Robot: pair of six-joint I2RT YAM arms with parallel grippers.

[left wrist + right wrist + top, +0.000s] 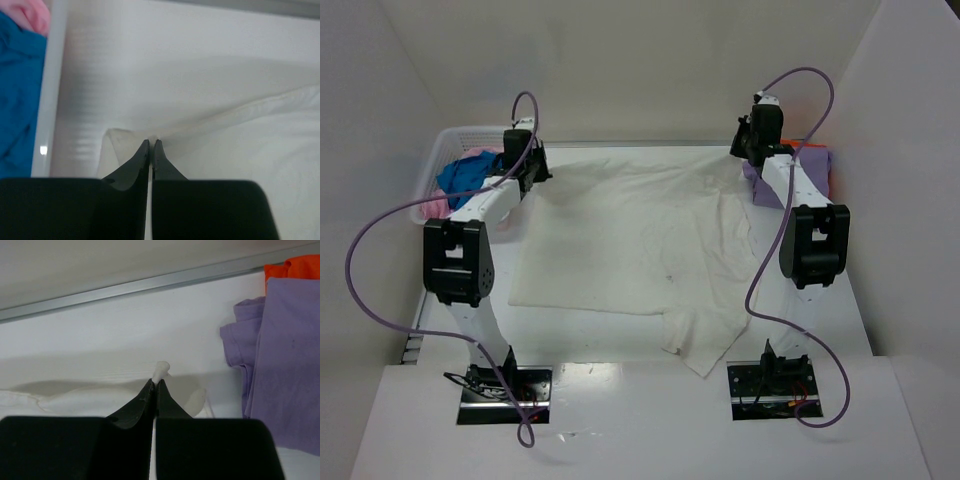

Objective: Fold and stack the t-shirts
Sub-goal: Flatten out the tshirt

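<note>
Both the left gripper (151, 147) and the right gripper (155, 386) have their fingers pinched tight on the far corners of the large cream-white cloth t-shirt (640, 240), spread on the white desk (840, 320), apparently to hold its far edge taut for a fold.

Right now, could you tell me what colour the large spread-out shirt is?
The shirt is cream-white, clearest in the top external view.

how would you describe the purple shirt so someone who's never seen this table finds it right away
Start at the big cream-white t-shirt spread across the table; go to its far right corner. The lavender t-shirt lies there, an orange t-shirt peeking out behind it; it is the only purple cloth.
</note>
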